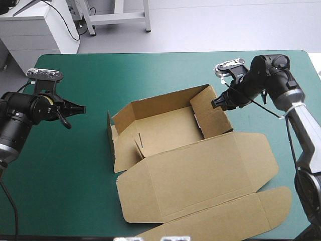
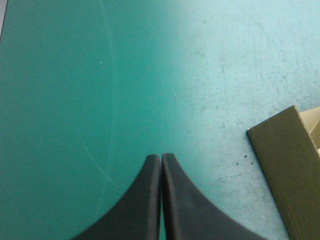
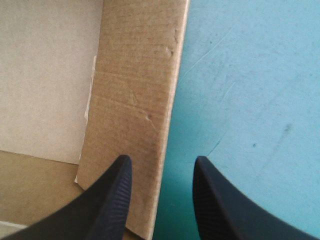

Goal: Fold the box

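The right gripper (image 3: 161, 160) stands open, its black fingers (image 3: 107, 205) on either side of the wall edge of the brown box (image 3: 135, 85). This edge runs toward 12 o'clock, and the teal-green cover (image 3: 250, 90) lies at 2 o'clock.

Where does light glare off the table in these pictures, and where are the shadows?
Left wrist view: the teal-green table cover shines pale on the brown cardboard box's side of the shut left gripper, darker on the other. Right wrist view: pale sheen beside the box, shadow close to the open right gripper. High view: even light, no glare.
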Controlling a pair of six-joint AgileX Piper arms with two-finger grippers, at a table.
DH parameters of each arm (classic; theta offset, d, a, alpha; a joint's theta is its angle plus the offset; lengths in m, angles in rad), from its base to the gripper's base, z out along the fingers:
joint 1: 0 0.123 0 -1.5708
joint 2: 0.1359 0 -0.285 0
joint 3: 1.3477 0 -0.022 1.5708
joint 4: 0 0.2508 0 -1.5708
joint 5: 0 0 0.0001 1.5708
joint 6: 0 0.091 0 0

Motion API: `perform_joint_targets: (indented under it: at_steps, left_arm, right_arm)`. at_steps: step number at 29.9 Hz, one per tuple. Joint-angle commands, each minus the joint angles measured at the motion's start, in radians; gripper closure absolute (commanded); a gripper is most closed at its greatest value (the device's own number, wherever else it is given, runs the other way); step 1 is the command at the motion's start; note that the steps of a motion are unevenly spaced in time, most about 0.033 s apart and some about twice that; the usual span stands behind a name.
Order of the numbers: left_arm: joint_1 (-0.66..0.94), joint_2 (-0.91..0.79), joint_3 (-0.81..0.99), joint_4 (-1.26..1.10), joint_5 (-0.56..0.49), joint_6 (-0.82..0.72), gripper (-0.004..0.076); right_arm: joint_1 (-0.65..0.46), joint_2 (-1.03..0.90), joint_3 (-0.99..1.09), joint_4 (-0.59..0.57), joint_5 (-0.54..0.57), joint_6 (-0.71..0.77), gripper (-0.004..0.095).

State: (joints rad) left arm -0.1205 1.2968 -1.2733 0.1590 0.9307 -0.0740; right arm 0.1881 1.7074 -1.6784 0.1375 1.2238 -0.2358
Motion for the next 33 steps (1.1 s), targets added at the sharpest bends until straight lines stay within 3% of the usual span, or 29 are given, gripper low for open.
perform_joint_targets:
  at_steps: [1,12,20,28,33]
  left_arm:
    - [0.002,-0.027,-0.027,0.003,-0.041,-0.002,0.0732]
    - [0.002,-0.027,-0.027,-0.008,-0.037,-0.002,0.0732]
    - [0.002,-0.02,-0.027,-0.053,-0.005,-0.002,0.0732]
    - [0.079,0.005,-0.027,-0.041,-0.049,-0.104,0.0732]
    - [0.263,0.011,-0.027,-0.231,-0.078,-0.037,0.0732]
  right_arm:
    - [0.002,0.006,-0.027,0.017,-0.038,-0.002,0.0531]
    - [0.002,0.164,-0.027,0.098,-0.081,-0.029,0.0548]
    - [0.002,0.179,-0.027,0.104,-0.144,-0.032,0.0927]
    - [-0.01,0.155,-0.029,0.121,-0.192,0.051,0.0922]
    - [-0.084,0.086,-0.029,0.246,-0.206,0.016,0.0922]
